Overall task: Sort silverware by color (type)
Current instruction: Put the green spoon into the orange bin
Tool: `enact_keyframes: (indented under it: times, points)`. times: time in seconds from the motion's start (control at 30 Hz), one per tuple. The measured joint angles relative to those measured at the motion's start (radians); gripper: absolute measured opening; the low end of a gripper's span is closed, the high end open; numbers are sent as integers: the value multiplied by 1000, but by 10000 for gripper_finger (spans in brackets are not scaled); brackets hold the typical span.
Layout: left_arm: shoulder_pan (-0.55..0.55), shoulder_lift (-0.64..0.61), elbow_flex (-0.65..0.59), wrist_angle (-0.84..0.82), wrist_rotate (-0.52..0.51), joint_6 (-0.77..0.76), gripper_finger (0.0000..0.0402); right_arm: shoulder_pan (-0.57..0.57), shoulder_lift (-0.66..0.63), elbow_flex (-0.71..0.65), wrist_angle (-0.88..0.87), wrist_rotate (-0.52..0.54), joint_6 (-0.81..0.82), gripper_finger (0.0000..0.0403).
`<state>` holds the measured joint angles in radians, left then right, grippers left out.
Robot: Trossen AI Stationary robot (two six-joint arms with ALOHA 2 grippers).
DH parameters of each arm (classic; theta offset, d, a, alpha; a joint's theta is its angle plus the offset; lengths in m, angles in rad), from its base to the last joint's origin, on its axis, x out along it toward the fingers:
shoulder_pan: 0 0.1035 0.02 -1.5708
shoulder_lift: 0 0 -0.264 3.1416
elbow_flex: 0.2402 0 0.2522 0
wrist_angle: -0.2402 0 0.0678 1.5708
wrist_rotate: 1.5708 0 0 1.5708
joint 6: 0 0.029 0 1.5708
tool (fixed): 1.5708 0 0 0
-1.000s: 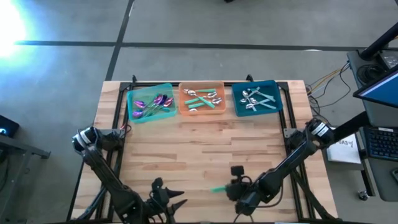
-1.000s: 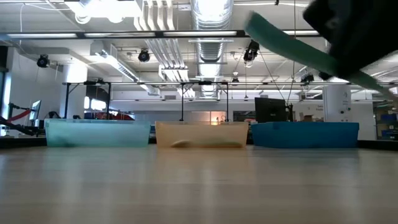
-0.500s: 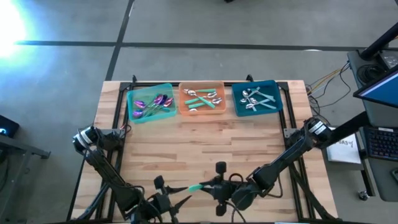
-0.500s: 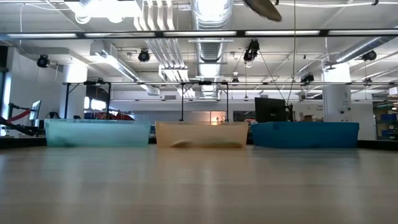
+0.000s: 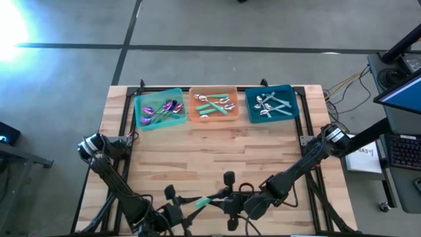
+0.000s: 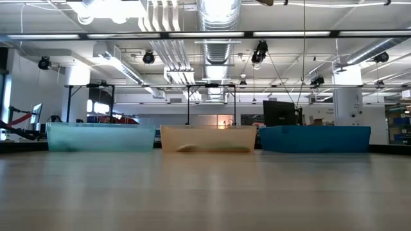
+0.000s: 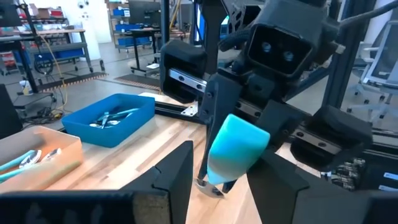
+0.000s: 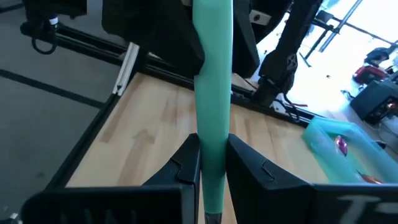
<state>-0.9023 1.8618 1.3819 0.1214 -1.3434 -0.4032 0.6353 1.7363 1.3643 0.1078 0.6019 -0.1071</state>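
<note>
Now teal-handled spoon (image 8: 211, 112) clamped in right gripper (image 8: 211, 163), between open left gripper (image 7: 219, 182) fingers.

Right gripper (image 8: 210, 163) clamped on teal spoon handle (image 8: 212, 81), wooden table (image 8: 149, 134) beyond

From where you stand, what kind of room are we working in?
Probably an open industrial lab or workshop: exposed ceiling ducts and strip lights overhead, a bare concrete floor around the butcher-block table, and shelving with blue bins behind.
</note>
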Motion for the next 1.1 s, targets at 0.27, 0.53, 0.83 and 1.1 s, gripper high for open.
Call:
enact_keyframes:
  times: [0.27,0.53,0.83,1.1]
  points:
    - [12,0,0,-1,3,-5,116,0,0,0,2,-3,-9,40]
    - [22,0,-1,-3,1,-6,63,0,0,0,0,10,-7,40]
    - [24,0,-1,0,0,-6,63,1,0,2,0,20,42,108]
    - [28,0,-2,-6,-19,6,63,7,-26,3,-89,46,108,197]
